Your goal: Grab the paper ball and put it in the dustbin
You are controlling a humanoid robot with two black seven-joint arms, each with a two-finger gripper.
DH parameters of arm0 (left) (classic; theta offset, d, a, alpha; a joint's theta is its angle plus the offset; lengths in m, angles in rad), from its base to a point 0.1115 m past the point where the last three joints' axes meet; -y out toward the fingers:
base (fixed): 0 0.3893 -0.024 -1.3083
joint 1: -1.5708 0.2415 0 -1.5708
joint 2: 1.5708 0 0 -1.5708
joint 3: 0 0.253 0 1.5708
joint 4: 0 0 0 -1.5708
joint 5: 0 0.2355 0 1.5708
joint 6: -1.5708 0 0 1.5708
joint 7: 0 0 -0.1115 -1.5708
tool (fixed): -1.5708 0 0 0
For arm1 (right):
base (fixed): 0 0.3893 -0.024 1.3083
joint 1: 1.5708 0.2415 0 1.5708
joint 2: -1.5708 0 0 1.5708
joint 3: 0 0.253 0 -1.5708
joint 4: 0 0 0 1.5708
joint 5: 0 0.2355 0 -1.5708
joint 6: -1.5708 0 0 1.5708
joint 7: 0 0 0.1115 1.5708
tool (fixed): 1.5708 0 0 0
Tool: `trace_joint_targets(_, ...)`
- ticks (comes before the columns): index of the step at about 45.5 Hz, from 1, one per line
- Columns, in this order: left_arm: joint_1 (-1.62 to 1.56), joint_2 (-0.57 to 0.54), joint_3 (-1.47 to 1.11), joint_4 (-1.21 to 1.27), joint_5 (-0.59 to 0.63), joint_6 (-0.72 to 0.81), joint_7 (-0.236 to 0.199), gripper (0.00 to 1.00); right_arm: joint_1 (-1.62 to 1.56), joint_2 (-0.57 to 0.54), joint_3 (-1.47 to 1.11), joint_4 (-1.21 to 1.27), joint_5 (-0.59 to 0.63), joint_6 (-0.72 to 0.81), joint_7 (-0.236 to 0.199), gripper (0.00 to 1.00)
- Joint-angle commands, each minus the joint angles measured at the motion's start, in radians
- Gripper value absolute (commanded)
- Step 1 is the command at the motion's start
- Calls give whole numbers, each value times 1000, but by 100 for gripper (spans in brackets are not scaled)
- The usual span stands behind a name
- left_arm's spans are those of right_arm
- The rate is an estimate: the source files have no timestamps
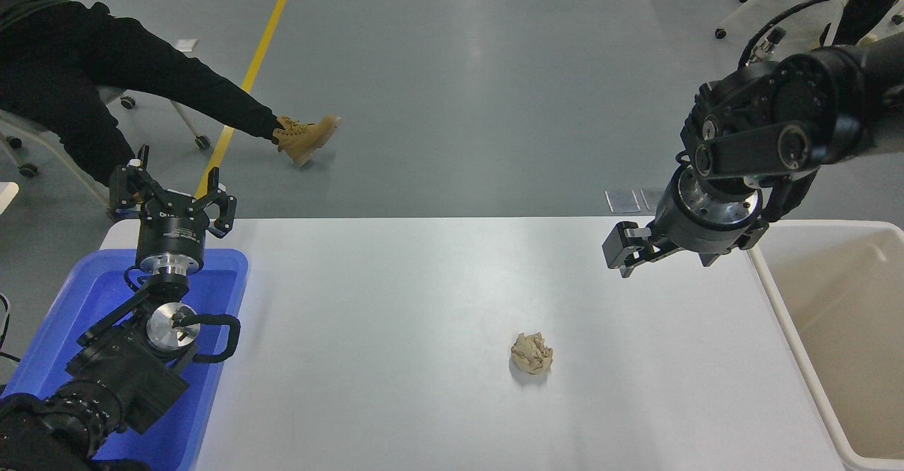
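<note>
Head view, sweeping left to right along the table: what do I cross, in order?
Blue tray with the parked left end effector above it → paper ball lying alone on the white table → right end effector hovering over the table → dustbin at the right edge.

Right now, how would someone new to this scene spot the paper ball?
Start at the white table. Between the blue tray on its left and the cream dustbin on its right, one small crumpled tan paper ball lies alone.

Creased paper ball (pixel 532 353) lies on smooth matt table (pixel 395 358); glossy plastic dustbin (pixel 791 316).
</note>
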Motion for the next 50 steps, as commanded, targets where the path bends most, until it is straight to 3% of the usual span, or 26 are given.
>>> trace_joint_targets(1,0,0,-3,0,0,0,0,99,-5,-3,5,0,-2,-4,0,100)
trace_joint_targets(31,0,0,-2,0,0,0,0,99,-56,35,47,-49,11,-61,0,100)
trace_joint_targets(50,0,0,-1,0,0,0,0,99,-274,46,133,-166,37,-259,0,100)
